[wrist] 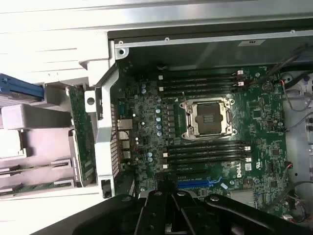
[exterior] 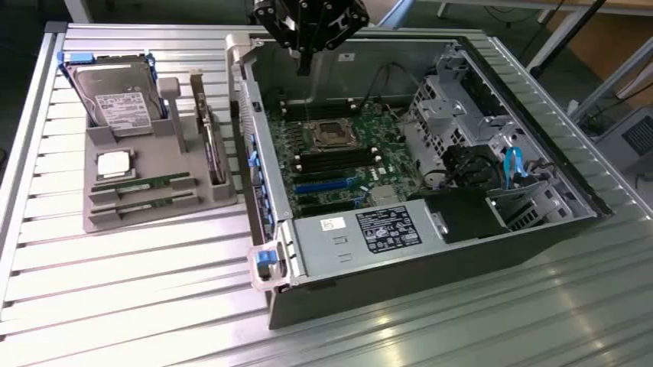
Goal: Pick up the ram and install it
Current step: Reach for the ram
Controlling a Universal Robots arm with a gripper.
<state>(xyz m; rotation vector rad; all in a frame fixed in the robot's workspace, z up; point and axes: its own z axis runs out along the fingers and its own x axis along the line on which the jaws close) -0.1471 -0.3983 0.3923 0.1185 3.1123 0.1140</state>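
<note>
Two hazards stood out to us. First, the end effector (exterior: pixel 303 67) was clenched, fingers pressed together with nothing between them, and it hung over the open computer case (exterior: pixel 571 191), well apart from the ram (exterior: pixel 143 186). We judged that it could not take so thin a stick while shut like that, and that dropping where it hung would bring the tips onto the motherboard (exterior: pixel 347 172), near the bare processor socket (exterior: pixel 332 136).

Second, the ram stood on edge in the grey holder (exterior: pixel 102 222) on the desk (exterior: pixel 133 298), towards the exterior view's left, with a second green stick (exterior: pixel 143 205) just beside it, the square processor chip (exterior: pixel 115 164) close by and the upright expansion card (exterior: pixel 209 138) near the holder's case side. We thought a slightly misplaced grasp could catch the wrong part, or pinch the stick askew so that it would meet the memory slots (exterior: pixel 329 160) tilted.

As for pose, the arm came in from the top of the exterior view with the end effector pointing straight down above the far part of the case. In the wrist view we saw its dark fingers (wrist: pixel 157 215) over the board, looking down on the socket and slots
</note>
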